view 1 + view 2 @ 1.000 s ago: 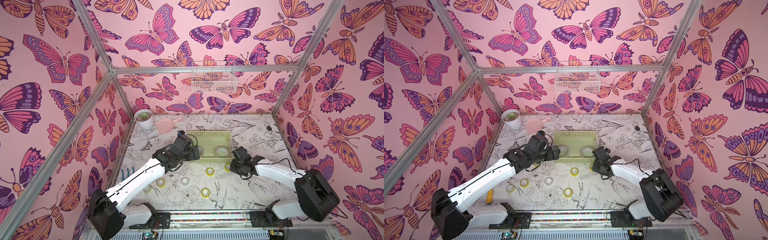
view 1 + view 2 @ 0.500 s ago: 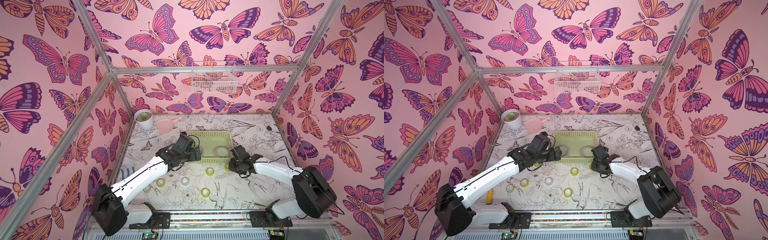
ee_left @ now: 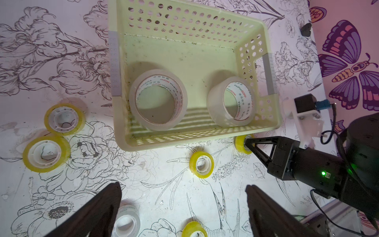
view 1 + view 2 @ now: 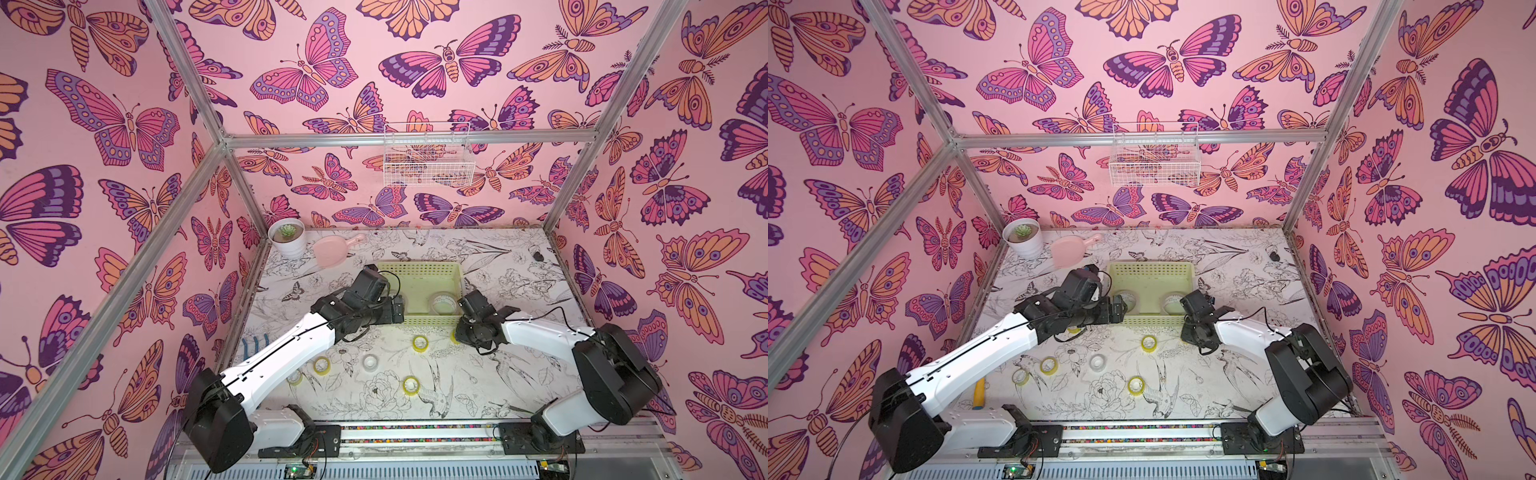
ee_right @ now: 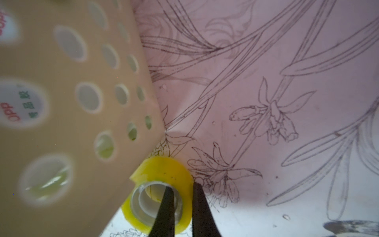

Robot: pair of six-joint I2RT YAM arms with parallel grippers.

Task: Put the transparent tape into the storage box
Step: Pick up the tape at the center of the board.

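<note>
Right wrist view: the right gripper is clamped on a yellow roll — one finger reaches into the core and its mate presses the tape from outside, with the roll's wall squeezed between them. The roll lies flat at the very fingertips, low over the table. On the inner finger's side rises the perforated wall of the box. The roll is right at the box's corner, outside it; whether the two touch I cannot tell.

The left wrist view shows the same grip from the side: the right gripper has its tips together on the yellow roll, just outside the box.

The left gripper has its jaws spread wide, holding nothing. The box lies ahead of its fingertips, and two big rolls of clear tape sit inside against the wall nearest this gripper. A loose roll lies on the table between its tips and that wall.

In both top views the left gripper hangs at one end of the box's near wall — the right gripper is at the other end.
</note>
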